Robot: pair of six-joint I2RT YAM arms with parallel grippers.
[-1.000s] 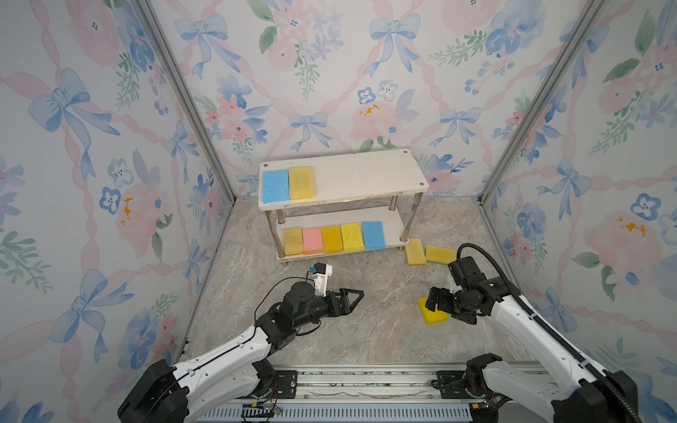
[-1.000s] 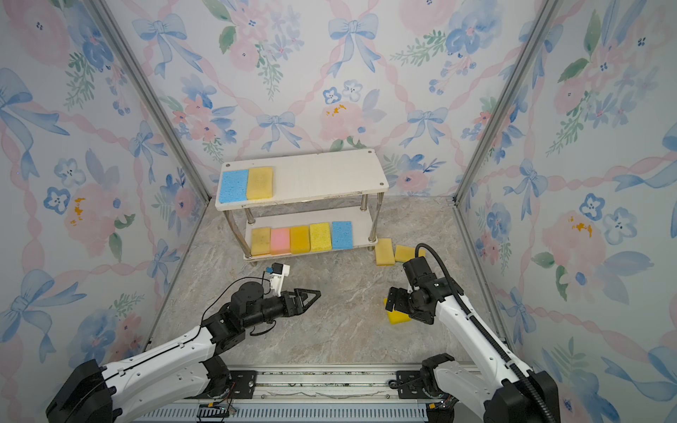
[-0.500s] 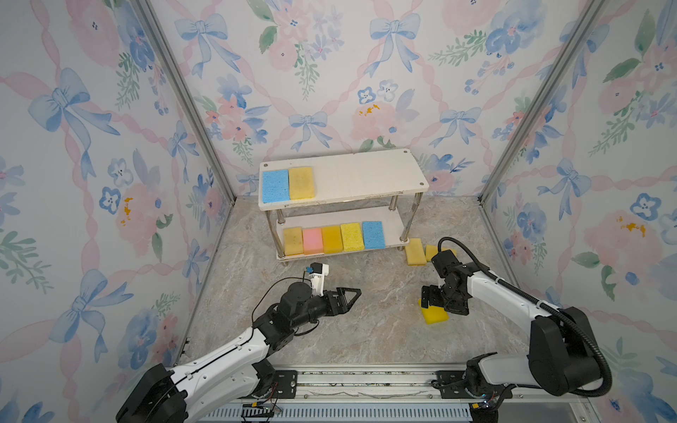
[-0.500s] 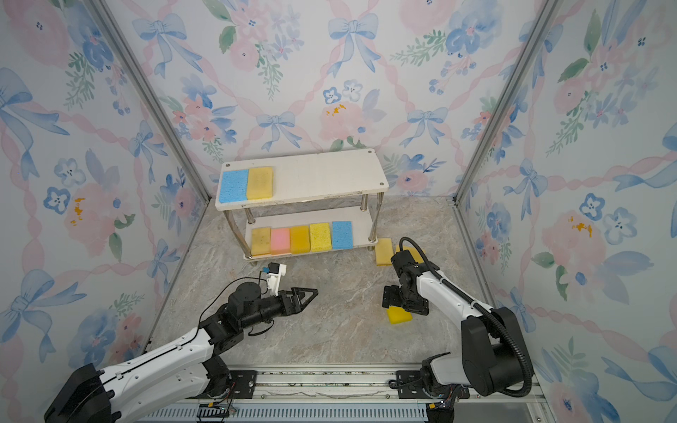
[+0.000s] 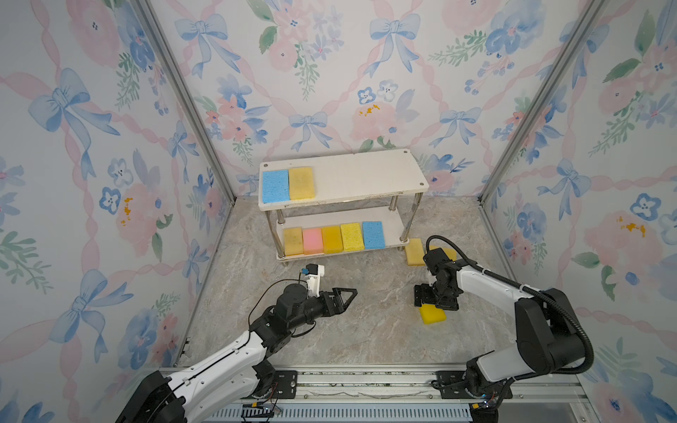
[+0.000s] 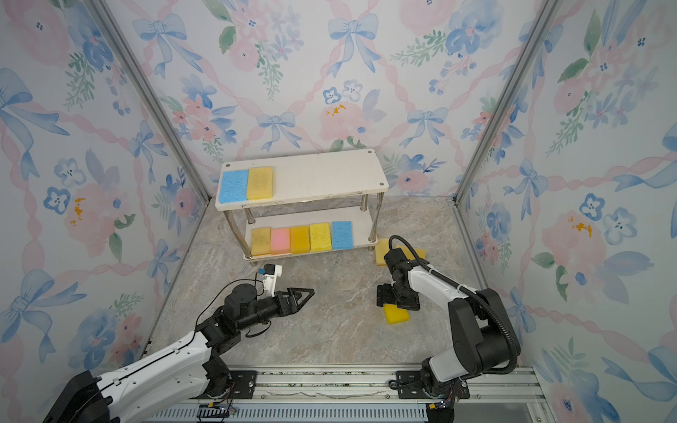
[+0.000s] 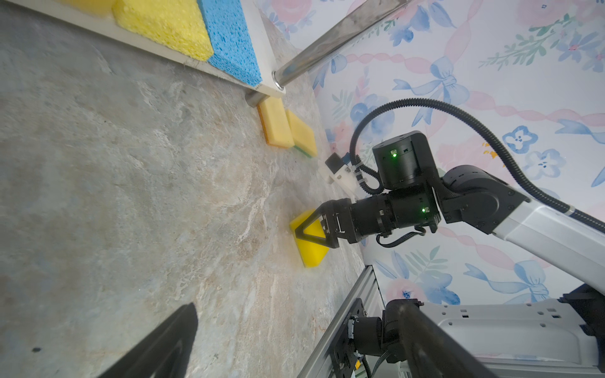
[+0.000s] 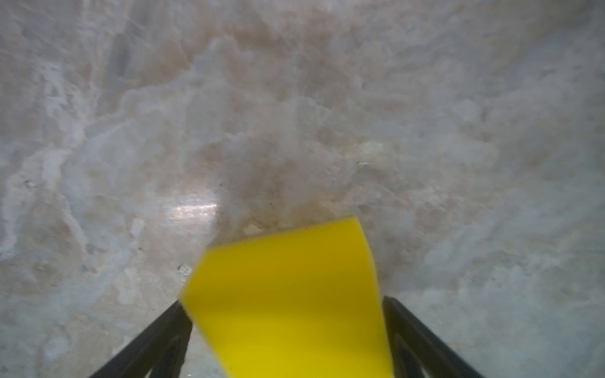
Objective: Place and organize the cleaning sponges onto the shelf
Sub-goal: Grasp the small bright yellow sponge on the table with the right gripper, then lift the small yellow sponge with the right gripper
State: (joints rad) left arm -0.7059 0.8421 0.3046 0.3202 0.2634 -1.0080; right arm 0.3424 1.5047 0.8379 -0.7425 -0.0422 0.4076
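Seven sponges are already sitting on the shelf (image 5: 359,175). A blue sponge (image 5: 275,185) and a pale yellow sponge (image 5: 301,183) are lying side by side at the left end of its top board. Five more are lining the front of the lower board edge to edge: from the left, a dull yellow sponge (image 5: 293,241), a pink sponge (image 5: 312,240), an orange sponge (image 5: 332,239), a lemon sponge (image 5: 351,237) and a second blue sponge (image 5: 373,234). A tan sponge (image 7: 276,126) and a green-backed sponge (image 7: 302,132) are lying together on the table (image 5: 366,329) just beside the shelf's front right leg. Nearer the front, a bright yellow sponge (image 5: 433,315) is resting on the table with the right gripper (image 5: 435,304) pointing down over it. Its fingers are standing at the sponge's two sides, and they are not yet squeezing it. The left gripper (image 5: 351,293) is hovering above the middle of the table, fingers spread apart and holding nothing.
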